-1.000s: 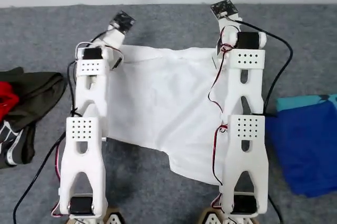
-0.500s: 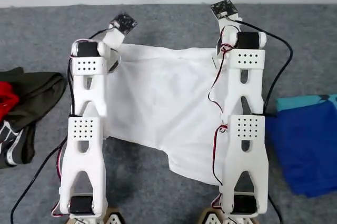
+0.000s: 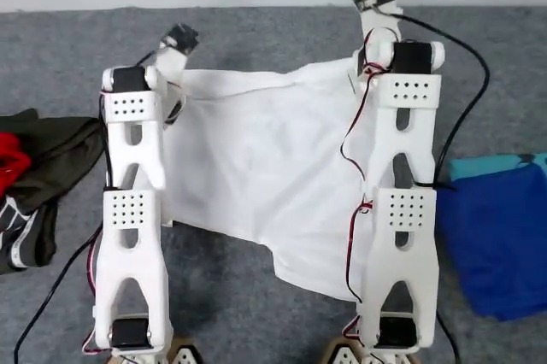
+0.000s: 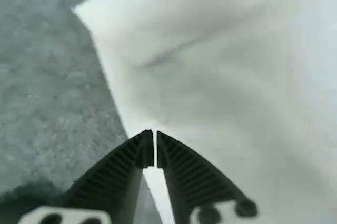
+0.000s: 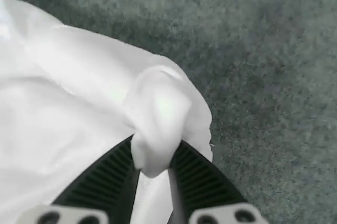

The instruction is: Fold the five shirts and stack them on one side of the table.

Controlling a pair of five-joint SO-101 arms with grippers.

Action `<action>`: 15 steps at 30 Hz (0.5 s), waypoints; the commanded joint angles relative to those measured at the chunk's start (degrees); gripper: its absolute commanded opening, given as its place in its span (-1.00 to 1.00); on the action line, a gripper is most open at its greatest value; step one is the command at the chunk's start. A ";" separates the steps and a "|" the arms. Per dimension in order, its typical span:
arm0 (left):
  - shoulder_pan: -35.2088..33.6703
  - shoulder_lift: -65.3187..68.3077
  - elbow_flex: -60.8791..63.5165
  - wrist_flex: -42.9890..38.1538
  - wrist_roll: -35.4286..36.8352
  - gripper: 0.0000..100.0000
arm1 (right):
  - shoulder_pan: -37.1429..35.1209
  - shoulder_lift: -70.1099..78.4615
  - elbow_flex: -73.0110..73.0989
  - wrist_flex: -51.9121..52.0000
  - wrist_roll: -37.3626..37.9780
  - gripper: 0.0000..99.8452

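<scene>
The white cloth shirt (image 3: 256, 167) lies spread on the grey table (image 3: 77, 48) between the arms, its far edge running side to side, the left gripper (image 4: 155, 148) pinched shut on one far corner and the right gripper (image 5: 154, 161) clamped on a bunch at the other (the left gripper slightly nearer), so the fold likely comes toward the bases.

No readable text, numbers, labels or signs in any view. The dark garment (image 3: 24, 231) at the table's (image 3: 256, 31) left edge carries white markings, too small to make out as letters. The white shirt (image 3: 256, 167) mid-table shows plain fabric with no legible print.
</scene>
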 commanded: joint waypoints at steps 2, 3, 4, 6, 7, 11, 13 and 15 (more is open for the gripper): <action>0.26 -10.46 -1.36 1.49 5.98 -0.97 | 0.84 -5.67 -1.76 2.68 0.79 -0.78; 0.26 -11.96 0.48 1.49 6.77 -0.97 | 1.27 -5.58 -0.79 2.68 0.79 -0.64; 0.26 -13.54 2.86 1.49 7.12 -0.97 | 1.71 -5.49 0.62 2.68 0.70 -0.49; 0.26 -17.05 9.27 1.49 7.12 -0.91 | 2.42 -5.67 4.92 2.68 0.62 -0.28; 0.26 -18.99 12.97 1.49 7.21 -0.85 | 2.86 -5.76 7.38 2.68 0.62 -0.25; -0.70 -28.48 28.44 1.49 7.12 -0.76 | 4.00 -8.31 13.80 2.68 0.79 -0.29; -1.32 -34.29 36.18 1.41 7.03 -0.76 | 3.91 -12.26 17.41 2.77 0.88 -0.29; -2.02 -40.53 46.20 1.41 7.03 -0.76 | 3.38 -18.59 24.53 2.77 0.97 -0.29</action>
